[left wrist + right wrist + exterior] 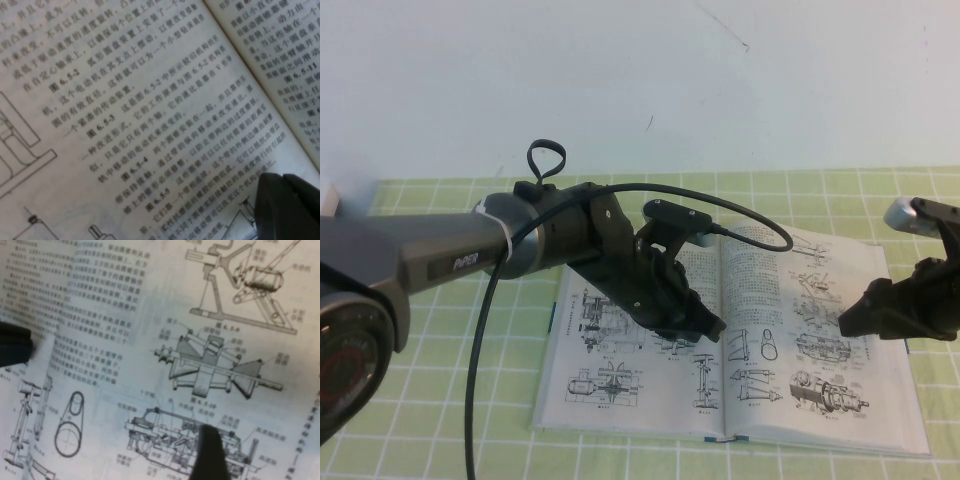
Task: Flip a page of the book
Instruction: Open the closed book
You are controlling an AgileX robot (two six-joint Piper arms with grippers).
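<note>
The book [620,395] lies open and flat on the green checked cloth. Its thin blue cover edge shows at the front. My left gripper [713,328] is shut, with its tip down on the left-hand page [610,350] close to the spine. In the left wrist view its joined fingers [272,200] rest on printed text. My right gripper [848,322] hovers low over the right-hand page [790,300], above the machine drawings [210,365]. A dark part of it [207,455] shows in the right wrist view, and the left gripper's tip [12,345] shows at that view's edge. No page is lifted.
The green checked tablecloth [440,400] covers the table around the book. A pale wall [640,80] stands behind. The left arm [450,260] and its black cable [480,380] cross above the book's left side.
</note>
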